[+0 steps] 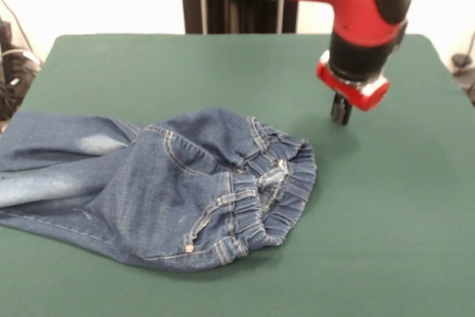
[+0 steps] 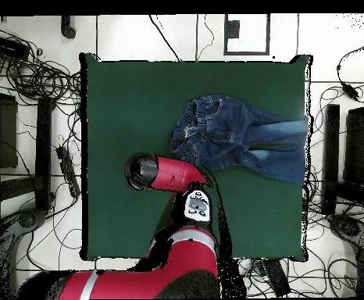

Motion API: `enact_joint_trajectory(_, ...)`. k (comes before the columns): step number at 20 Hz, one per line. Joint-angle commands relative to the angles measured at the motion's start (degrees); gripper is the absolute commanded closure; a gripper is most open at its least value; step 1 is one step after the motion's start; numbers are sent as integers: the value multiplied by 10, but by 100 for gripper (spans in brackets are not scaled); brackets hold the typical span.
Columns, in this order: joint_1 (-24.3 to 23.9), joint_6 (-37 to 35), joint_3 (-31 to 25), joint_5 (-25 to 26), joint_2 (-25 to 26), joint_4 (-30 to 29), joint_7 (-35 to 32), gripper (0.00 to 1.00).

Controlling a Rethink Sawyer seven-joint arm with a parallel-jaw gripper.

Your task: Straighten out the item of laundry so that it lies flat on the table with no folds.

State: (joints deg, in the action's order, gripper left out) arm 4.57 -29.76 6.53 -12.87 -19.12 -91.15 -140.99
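The item of laundry, a small pair of blue denim jeans, lies crumpled on the left half of the green table. Its gathered waistband bulges open toward the right. The hip cloth is bunched and folded, and the legs run to the table's left edge. From above, the jeans reach the right edge of the table. My gripper hangs under the red wrist, right of the waistband and farther back, just above the cloth top and apart from the jeans. From above, the arm's end hides it.
Cables and dark equipment frames lie on the floor around the table. More dark gear stands past the table's left side. Green cloth shows right of and in front of the jeans.
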Motion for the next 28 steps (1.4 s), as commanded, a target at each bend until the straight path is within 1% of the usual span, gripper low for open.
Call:
enact_joint_trajectory(1,-2,5,46,-39,69,83,-143,100)
enact_joint_trajectory(3,0,13,57,-30,79,98,-130,100)
enact_joint_trajectory(4,6,2,70,-21,84,109,-124,100)
enact_joint_trajectory(7,8,-12,78,-6,89,127,-109,100)
enact_joint_trajectory(8,7,-7,80,3,90,133,-102,0)
enact_joint_trajectory(17,2,-27,87,-1,90,139,-109,0)
enact_joint_trajectory(21,1,-23,92,2,85,138,-108,0)
enact_joint_trajectory(23,-11,10,77,-1,78,128,-98,0)
enact_joint_trajectory(24,-21,52,58,-7,71,119,-94,0)
enact_joint_trajectory(26,-34,101,37,-10,56,105,-89,0)
enact_joint_trajectory(28,-45,128,20,-10,40,90,-85,0)
